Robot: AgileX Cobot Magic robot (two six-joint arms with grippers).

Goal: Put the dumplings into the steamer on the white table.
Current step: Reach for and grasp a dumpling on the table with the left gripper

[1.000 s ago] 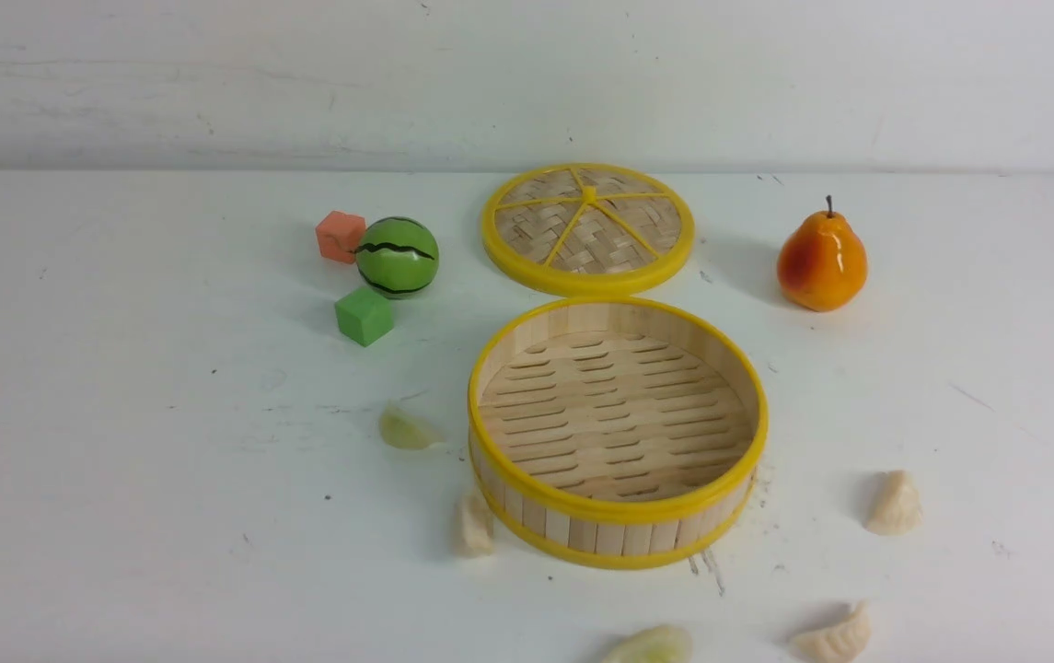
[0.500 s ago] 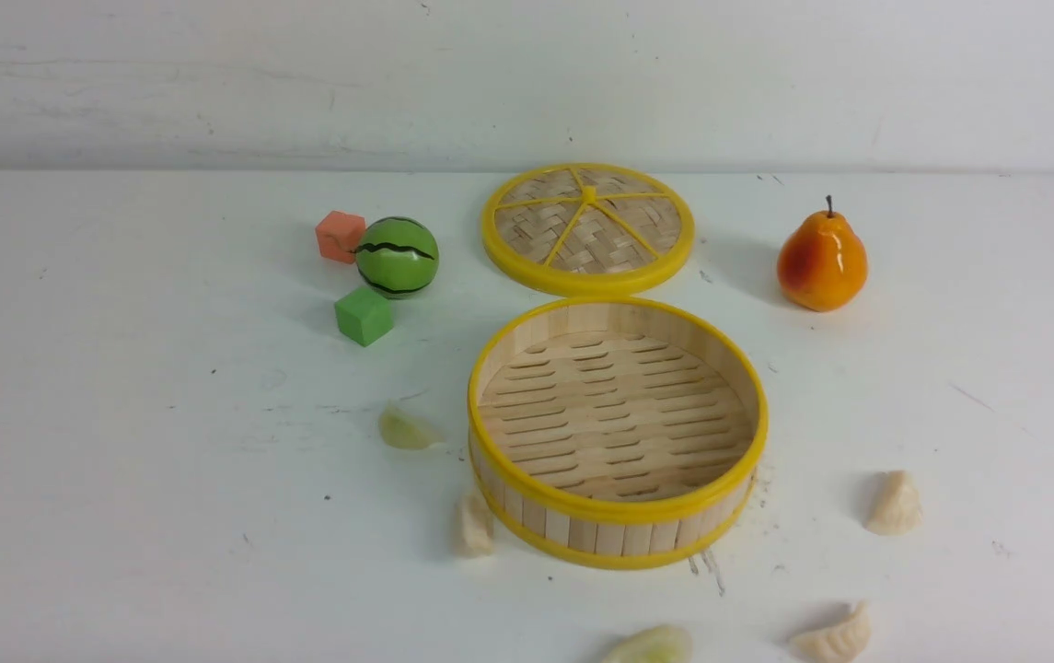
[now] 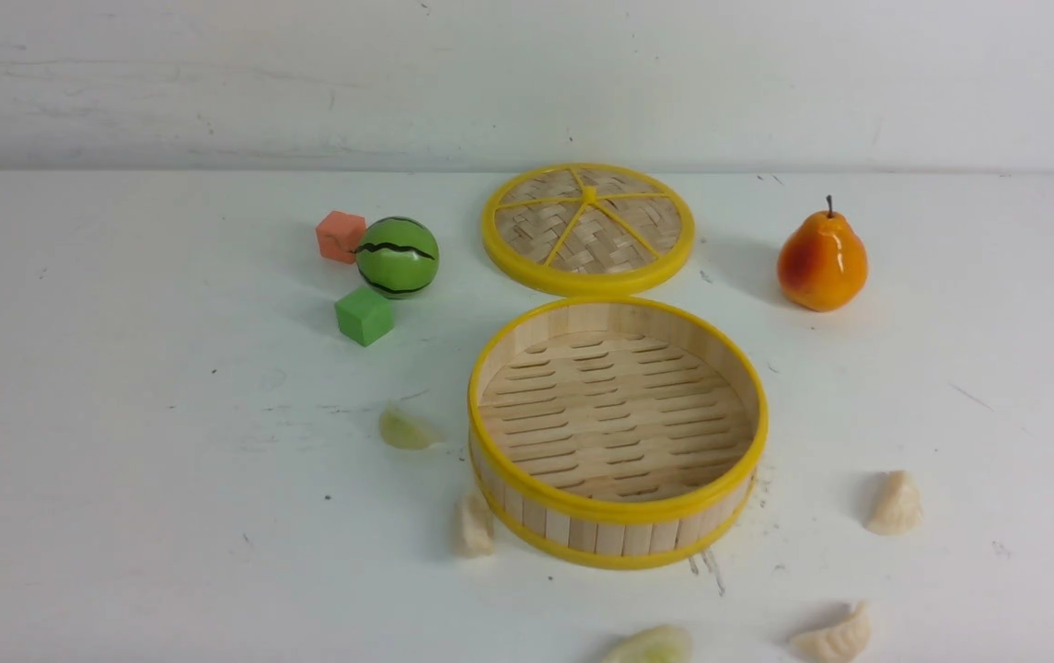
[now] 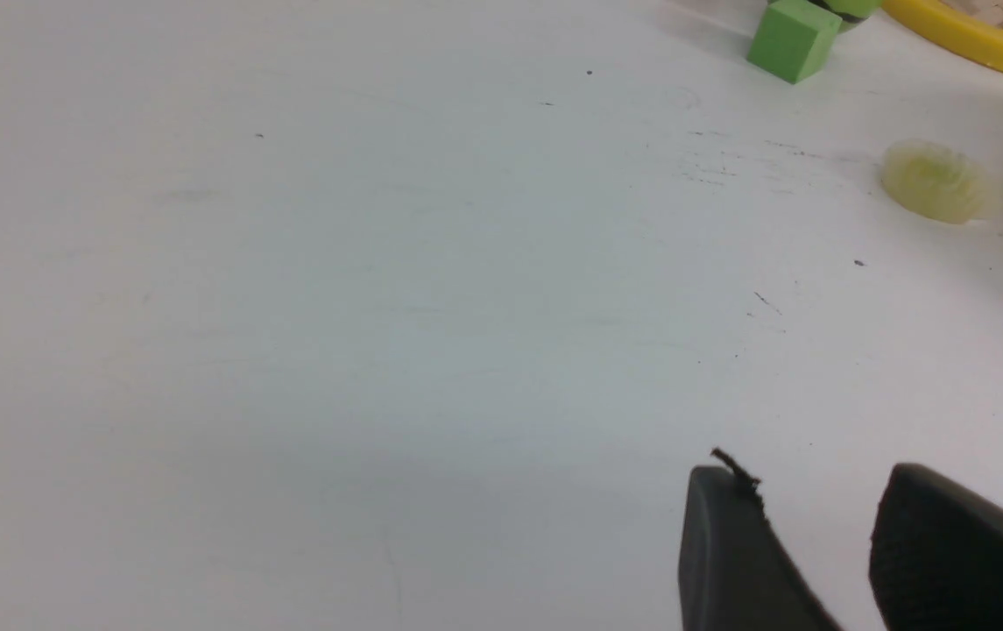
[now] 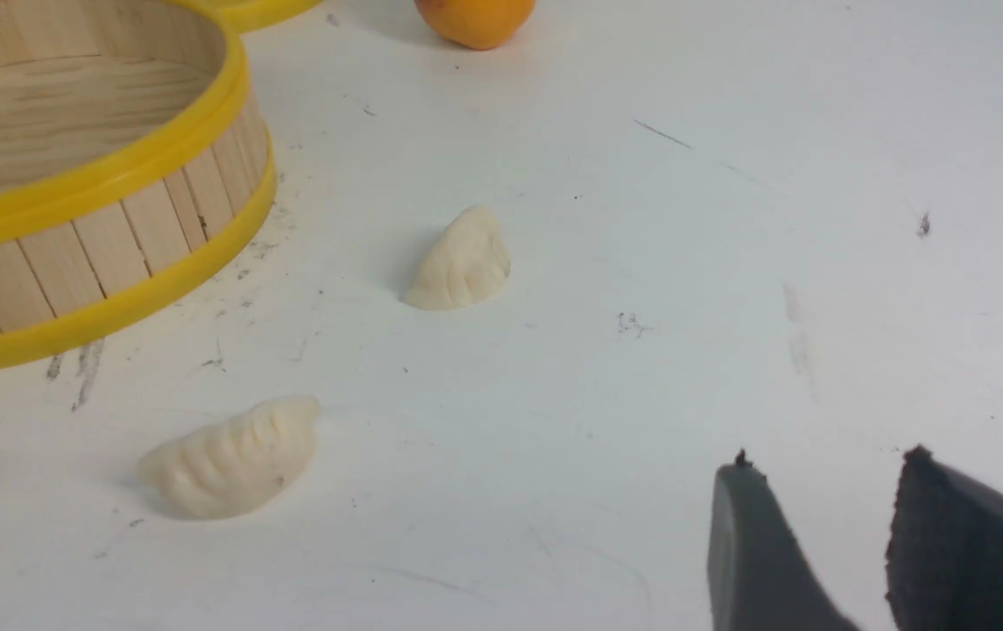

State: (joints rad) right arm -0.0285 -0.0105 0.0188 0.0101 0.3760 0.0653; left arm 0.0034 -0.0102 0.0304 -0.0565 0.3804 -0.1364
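The steamer stands empty in the middle of the white table. Several dumplings lie around it on the table. A pale green one and a cream one lie at its left, the cream one against the wall. Another cream dumpling lies to the right, and two more sit at the front edge. Neither arm shows in the front view. My left gripper hangs open over bare table, well short of the green dumpling. My right gripper is open and empty.
The woven lid lies flat behind the steamer. An orange pear stands at the back right. At the back left sit a watermelon ball, an orange cube and a green cube.
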